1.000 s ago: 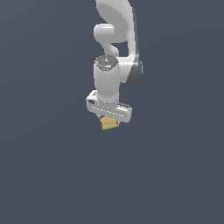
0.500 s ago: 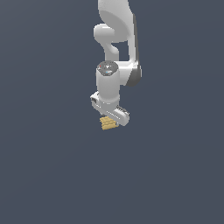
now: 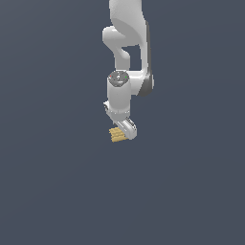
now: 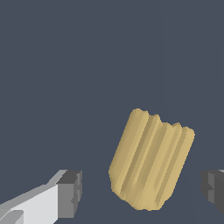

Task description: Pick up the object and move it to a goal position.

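arm [image 3: 125, 57] comes down from the top of the exterior view, wrist pointing down, white links against a flat dark grey-blue background. gripper [image 3: 123, 133] sits at the low end, just below frame centre. object [image 3: 117, 134] is right under it: small yellow-tan block, ribbed sides, partly hidden by the white gripper body on the exterior view's right. can't tell from that view whether it rests on a surface or not; no shadow or edge to go by.

wrist view is clearer. object [image 4: 151, 159] is a ribbed tan block, ridges running lengthwise, tilted a bit off the finger axis. it lies between the two fingers [image 4: 70, 194], dark grey pads on white bodies. gripper [image 4: 142, 190] is wide open: clear gap of background between the object and each pad, neither pad touching it. gap looks larger on the side of the finger with the white body showing; the other pad is cut by the frame edge. nothing held.
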Controlling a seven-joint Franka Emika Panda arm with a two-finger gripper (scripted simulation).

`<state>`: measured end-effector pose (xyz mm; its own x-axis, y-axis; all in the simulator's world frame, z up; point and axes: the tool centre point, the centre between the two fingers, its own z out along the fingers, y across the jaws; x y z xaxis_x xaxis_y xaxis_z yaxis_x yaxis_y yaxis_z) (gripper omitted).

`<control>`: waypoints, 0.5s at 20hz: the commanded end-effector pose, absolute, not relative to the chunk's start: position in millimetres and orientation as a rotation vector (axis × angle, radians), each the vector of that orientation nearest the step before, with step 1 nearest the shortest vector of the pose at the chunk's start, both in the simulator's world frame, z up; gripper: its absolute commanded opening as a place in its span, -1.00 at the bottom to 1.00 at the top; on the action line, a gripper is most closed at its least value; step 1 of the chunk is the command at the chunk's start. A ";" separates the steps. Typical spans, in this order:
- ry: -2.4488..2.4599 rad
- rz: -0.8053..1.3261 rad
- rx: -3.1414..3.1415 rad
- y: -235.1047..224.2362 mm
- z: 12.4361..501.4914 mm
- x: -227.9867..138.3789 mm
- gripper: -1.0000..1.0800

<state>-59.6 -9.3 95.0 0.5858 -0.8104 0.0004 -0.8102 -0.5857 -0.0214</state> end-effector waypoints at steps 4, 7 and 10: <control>1.637 -0.006 -2.667 -9.9 82.1 -73.3 0.92; 1.731 -0.003 -2.611 -10.5 76.7 -79.6 0.92; 1.805 -0.002 -2.565 -11.0 72.4 -84.6 0.92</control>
<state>-82.0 -10.7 74.6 0.3662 -0.9305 -0.0029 -0.9305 -0.3662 -0.0066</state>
